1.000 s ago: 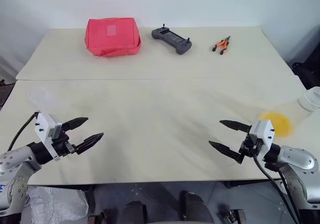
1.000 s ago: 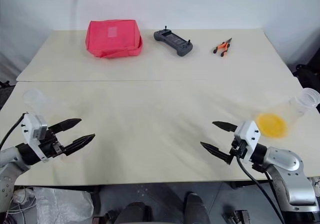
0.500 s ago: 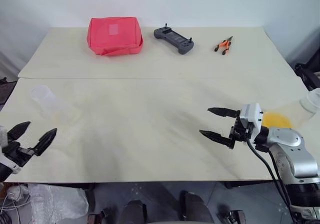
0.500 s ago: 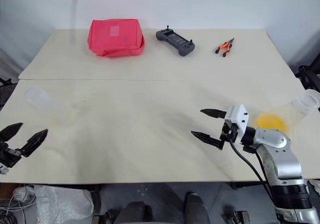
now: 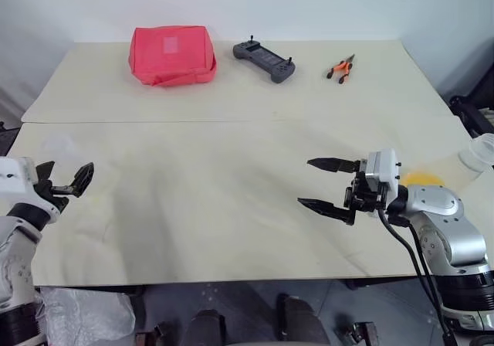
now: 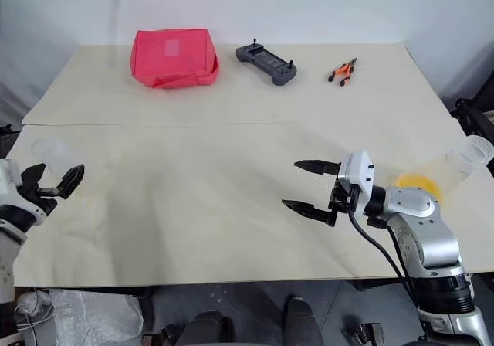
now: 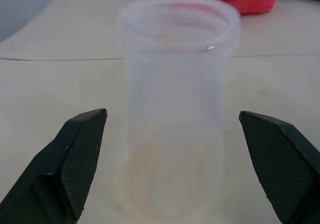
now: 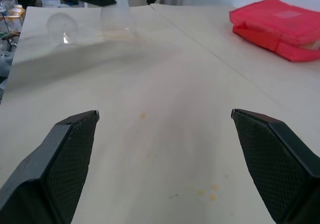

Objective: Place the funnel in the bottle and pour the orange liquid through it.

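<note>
clear plastic wide-mouthed container (image 7: 175, 109) at nine o'clock, framed by gaping empty left gripper (image 5: 64, 181); right gripper (image 5: 323, 184) likewise spread, empty; funnelling, pouring outstanding.

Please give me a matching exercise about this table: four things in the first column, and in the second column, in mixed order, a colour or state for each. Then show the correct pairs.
Column one
1. pouch
2. controller
3. pliers
4. left gripper

Column two
A. orange handles
B. red
C. open, facing the clear bottle
D. dark grey

Pairs: 1-B, 2-D, 3-A, 4-C
</note>
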Robot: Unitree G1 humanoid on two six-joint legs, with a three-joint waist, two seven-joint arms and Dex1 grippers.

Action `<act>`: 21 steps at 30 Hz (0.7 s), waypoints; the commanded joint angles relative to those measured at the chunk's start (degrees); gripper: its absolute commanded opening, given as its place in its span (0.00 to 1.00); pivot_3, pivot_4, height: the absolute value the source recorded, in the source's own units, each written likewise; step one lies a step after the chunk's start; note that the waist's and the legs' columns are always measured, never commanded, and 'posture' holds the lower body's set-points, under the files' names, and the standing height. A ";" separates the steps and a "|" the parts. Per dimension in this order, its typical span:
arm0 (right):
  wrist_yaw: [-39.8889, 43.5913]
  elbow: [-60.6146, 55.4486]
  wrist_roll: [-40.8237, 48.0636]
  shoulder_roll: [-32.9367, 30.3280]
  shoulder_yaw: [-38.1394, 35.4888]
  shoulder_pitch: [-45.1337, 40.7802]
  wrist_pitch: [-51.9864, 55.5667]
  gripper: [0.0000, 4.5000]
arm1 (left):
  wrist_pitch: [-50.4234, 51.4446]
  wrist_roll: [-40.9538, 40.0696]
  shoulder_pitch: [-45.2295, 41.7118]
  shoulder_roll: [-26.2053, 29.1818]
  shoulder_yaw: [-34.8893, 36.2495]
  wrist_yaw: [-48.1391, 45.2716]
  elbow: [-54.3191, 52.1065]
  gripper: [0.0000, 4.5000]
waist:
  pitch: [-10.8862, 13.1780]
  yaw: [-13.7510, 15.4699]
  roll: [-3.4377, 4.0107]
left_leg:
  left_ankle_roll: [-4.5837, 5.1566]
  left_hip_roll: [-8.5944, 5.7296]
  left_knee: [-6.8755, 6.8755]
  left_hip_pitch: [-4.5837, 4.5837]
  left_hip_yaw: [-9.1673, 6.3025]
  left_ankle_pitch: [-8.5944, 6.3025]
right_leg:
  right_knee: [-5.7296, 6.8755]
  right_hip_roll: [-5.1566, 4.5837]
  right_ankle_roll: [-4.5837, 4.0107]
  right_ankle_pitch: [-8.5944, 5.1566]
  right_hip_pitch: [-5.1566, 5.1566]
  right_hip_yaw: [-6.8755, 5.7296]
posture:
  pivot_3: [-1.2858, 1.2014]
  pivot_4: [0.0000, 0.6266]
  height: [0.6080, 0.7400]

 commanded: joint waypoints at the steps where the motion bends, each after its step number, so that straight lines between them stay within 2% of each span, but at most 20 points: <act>1: -0.69 -3.41 1.29 -0.48 -1.43 0.46 0.39 0.99 | -4.03 1.56 -3.76 2.06 -0.64 -1.31 4.07 1.00 | 0.00 -0.01 -0.01 | -0.01 0.01 0.00 -0.02 0.05 0.00 | 0.03 -0.01 0.01 0.01 -0.05 -0.03 | 0.52 0.24 1.00; 5: -1.11 -3.92 1.09 -0.32 -1.58 0.71 0.26 0.99 | -8.12 2.64 -7.46 2.91 -2.11 -3.52 8.88 1.00 | 0.00 -0.02 -0.03 | -0.02 0.04 0.00 -0.01 0.18 0.01 | 0.02 -0.04 0.07 0.04 -0.08 -0.17 | 0.52 0.24 1.00; 8: -1.37 -4.03 0.88 -0.30 -1.68 0.78 0.12 1.00 | -10.63 2.47 -8.93 3.72 -1.47 -4.45 10.91 0.87 | 0.00 -0.05 -0.03 | -0.03 0.08 0.00 0.00 0.26 0.01 | 0.01 -0.04 0.11 0.06 -0.10 -0.28 | 0.52 0.24 1.00; 12: -1.41 -4.12 0.81 -0.42 -1.78 1.13 0.00 1.00 | -10.92 1.95 -8.43 4.86 -1.32 -6.12 10.92 0.59 | 0.00 -0.13 -0.03 | -0.06 0.16 0.00 0.00 0.35 0.00 | 0.02 -0.05 0.12 0.07 -0.14 -0.43 | 0.52 0.24 1.00; 13: -1.43 -4.16 0.76 -0.43 -1.80 1.23 -0.05 1.00 | -10.85 1.85 -8.27 5.09 -1.16 -6.35 10.84 0.55 | 0.00 -0.12 -0.03 | -0.07 0.17 0.00 0.00 0.35 -0.01 | 0.02 -0.05 0.12 0.07 -0.14 -0.46 | 0.52 0.24 1.00; 21: -1.19 -3.39 0.49 -0.77 -2.47 1.46 -0.78 1.00 | -8.04 -0.13 -10.91 6.64 -3.78 -10.96 8.46 0.55 | 0.02 0.19 -0.07 | -0.07 0.19 0.01 0.00 0.37 -0.01 | 0.03 -0.05 0.13 0.07 -0.14 -0.47 | 0.52 0.24 1.00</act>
